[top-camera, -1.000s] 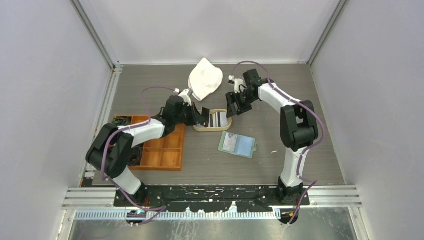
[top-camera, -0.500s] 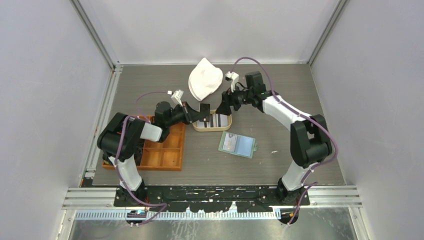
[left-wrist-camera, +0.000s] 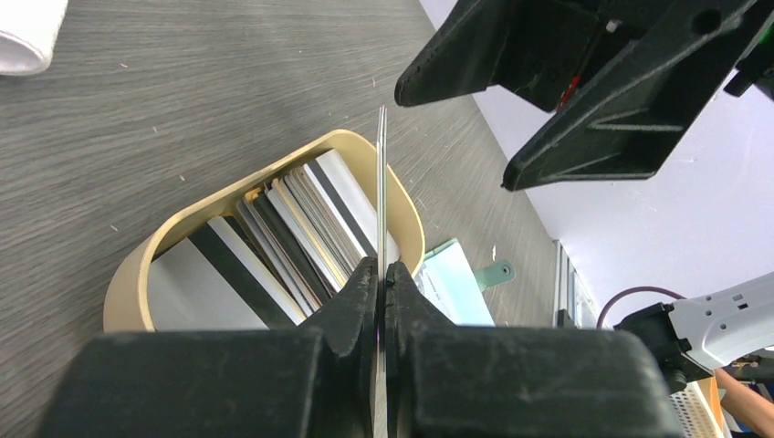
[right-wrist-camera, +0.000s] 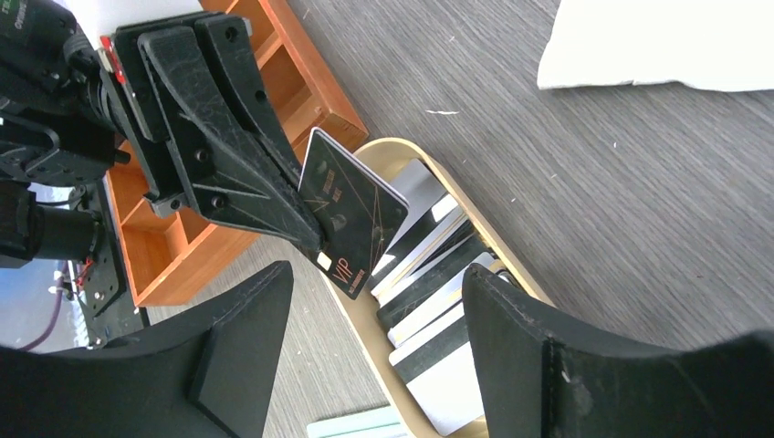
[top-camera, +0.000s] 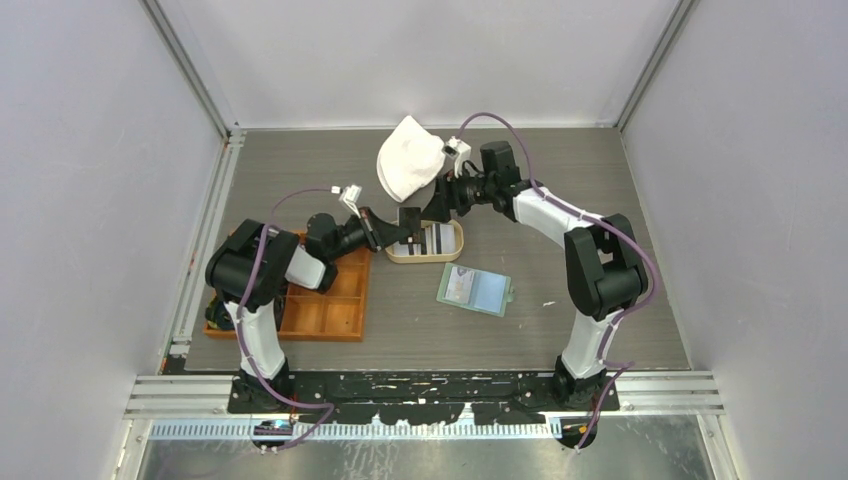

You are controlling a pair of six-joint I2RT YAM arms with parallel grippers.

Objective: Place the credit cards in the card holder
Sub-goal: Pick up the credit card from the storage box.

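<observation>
The left gripper (left-wrist-camera: 383, 274) clamps a thin black plastic card (right-wrist-camera: 351, 219) above the oval tan wooden tray (left-wrist-camera: 128, 274); the right gripper (right-wrist-camera: 374, 278) faces it, jaws spread wide.

Black credit card (right-wrist-camera: 351, 224) upright, green card holder (top-camera: 480, 291) flat

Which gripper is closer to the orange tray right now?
Left. The left gripper, shut on a black card, hangs just off the orange tray's far right corner. The right gripper, open, is farther right, over the tan tray's far edge.
</observation>
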